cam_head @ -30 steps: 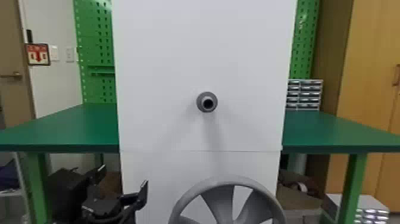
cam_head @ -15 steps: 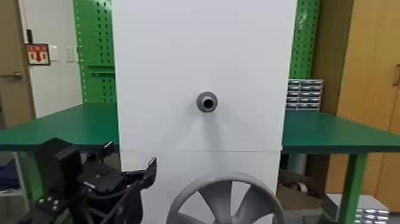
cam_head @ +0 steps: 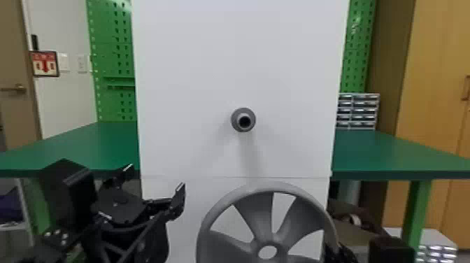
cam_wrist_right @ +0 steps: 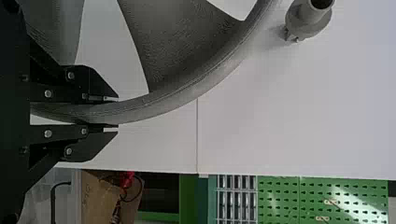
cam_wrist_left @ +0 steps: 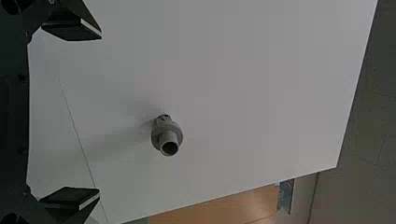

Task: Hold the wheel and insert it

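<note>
The grey spoked wheel [cam_head: 257, 213] was found at the lower part of the head view, roughly upright, its face turned towards the robot. Its hub had a round central opening and stood lower than the short grey hollow peg [cam_head: 240, 114], a little to the robot's right of it. The wheel and the peg were apart.

The black right gripper [cam_head: 338, 254] was clamped on the rim at the wheel's right side. In the right wrist view one flat finger [cam_wrist_right: 95, 88] bore on the inner side of the rim and the other on the outer side.

The peg projected from a large white upright panel [cam_head: 237, 63], its open end facing the robot. A flange encircled it behind the narrower tip. A thin seam crossed the panel below the peg, and the top of the rim appeared just under that seam in the head view.

The black left gripper [cam_head: 155, 180] was held in front of the panel's lower left part, well apart from the wheel. Its two fingers stood wide apart with nothing between them.

Beyond, a dark green surface [cam_head: 80, 140] on green legs extended to both sides of the panel. A grey unit of small drawers [cam_head: 357, 112] stood on its right part. Green perforated boards [cam_head: 112, 45] rose behind, with a tan wooden cabinet [cam_head: 433, 105] at the far right.
</note>
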`<act>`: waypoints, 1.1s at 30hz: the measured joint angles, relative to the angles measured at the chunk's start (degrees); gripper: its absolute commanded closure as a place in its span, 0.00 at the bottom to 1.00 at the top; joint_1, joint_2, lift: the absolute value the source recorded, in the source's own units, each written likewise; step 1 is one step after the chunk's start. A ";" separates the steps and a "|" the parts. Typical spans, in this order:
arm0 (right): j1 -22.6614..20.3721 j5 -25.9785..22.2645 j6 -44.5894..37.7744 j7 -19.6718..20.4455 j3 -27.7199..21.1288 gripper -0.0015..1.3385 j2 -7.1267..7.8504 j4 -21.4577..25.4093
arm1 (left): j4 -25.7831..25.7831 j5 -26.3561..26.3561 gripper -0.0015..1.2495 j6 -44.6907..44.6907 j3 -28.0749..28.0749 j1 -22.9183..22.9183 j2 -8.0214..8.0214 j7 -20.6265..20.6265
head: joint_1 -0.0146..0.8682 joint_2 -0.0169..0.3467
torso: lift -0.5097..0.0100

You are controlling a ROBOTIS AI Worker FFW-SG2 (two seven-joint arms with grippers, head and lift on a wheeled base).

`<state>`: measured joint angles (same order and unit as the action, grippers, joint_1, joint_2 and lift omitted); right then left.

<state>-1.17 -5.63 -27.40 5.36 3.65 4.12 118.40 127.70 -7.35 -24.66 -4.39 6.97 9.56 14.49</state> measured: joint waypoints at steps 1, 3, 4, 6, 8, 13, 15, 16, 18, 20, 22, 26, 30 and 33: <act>0.16 0.02 -0.01 0.00 -0.02 0.87 -0.08 0.03 | 0.00 0.03 0.08 -0.02 0.00 -0.04 0.01 0.00 | 0.25 0.07 | 0.13; 0.41 0.04 -0.02 0.00 -0.03 0.87 -0.21 0.06 | 0.00 0.05 0.08 -0.03 -0.01 -0.09 0.04 -0.02 | 0.25 0.07 | 0.13; 0.57 0.05 -0.04 0.00 -0.04 0.87 -0.28 0.09 | 0.00 0.08 0.08 -0.03 -0.01 -0.12 0.07 -0.03 | 0.25 0.07 | 0.13; 0.84 0.05 -0.20 0.00 -0.04 0.87 -0.38 0.16 | 0.00 0.12 0.08 -0.04 -0.05 -0.18 0.10 -0.03 | 0.25 0.07 | 0.13; 1.24 0.04 -0.96 0.00 -0.04 0.87 -0.46 0.44 | 0.00 0.22 0.08 -0.04 -0.12 -0.26 0.13 -0.02 | 0.25 0.07 | 0.13; 2.38 0.12 -3.54 0.00 -0.05 0.87 -0.48 1.61 | 0.03 0.26 0.08 -0.15 -0.35 -0.59 0.16 -0.01 | 0.25 0.07 | 0.13; 2.79 0.12 -4.39 0.00 -0.08 0.87 -0.48 2.10 | 0.22 0.31 0.08 -0.31 -0.38 -0.82 0.15 -0.02 | 0.25 0.07 | 0.13; 3.09 0.12 -5.05 0.00 -0.12 0.87 -0.48 2.47 | 0.41 0.48 0.08 -0.45 -0.38 -1.03 0.15 -0.03 | 0.25 0.07 | 0.13; 3.56 0.11 -6.02 0.00 -0.19 0.87 -0.51 2.99 | 0.86 0.91 0.08 -0.75 -0.37 -1.38 0.13 -0.07 | 0.25 0.07 | 0.13; 4.01 0.10 -6.78 0.00 -0.27 0.87 -0.53 3.44 | 1.39 1.42 0.08 -1.15 -0.29 -1.85 0.12 -0.14 | 0.25 0.07 | 0.13; 4.36 0.10 -7.12 0.00 -0.36 0.87 -0.55 3.71 | 1.76 1.67 0.08 -1.37 -0.12 -2.24 0.11 -0.18 | 0.25 0.07 | 0.13; 4.99 0.10 -7.76 0.00 -0.58 0.87 -0.65 4.20 | 2.41 1.80 0.08 -1.56 0.37 -3.07 0.11 -0.43 | 0.25 0.07 | 0.13; 5.42 0.08 -8.21 0.00 -0.66 0.87 -0.72 4.57 | 2.91 1.51 0.08 -1.61 0.45 -3.65 0.11 -0.67 | 0.25 0.07 | 0.13; 5.80 0.06 -8.70 0.00 -0.66 0.87 -0.90 4.84 | 3.10 1.12 0.08 -1.61 0.32 -3.87 0.11 -0.78 | 0.25 0.07 | 0.13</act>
<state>4.63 -5.57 -36.10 5.36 2.98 3.21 123.24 130.80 -6.23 -26.27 -4.07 3.10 9.67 13.72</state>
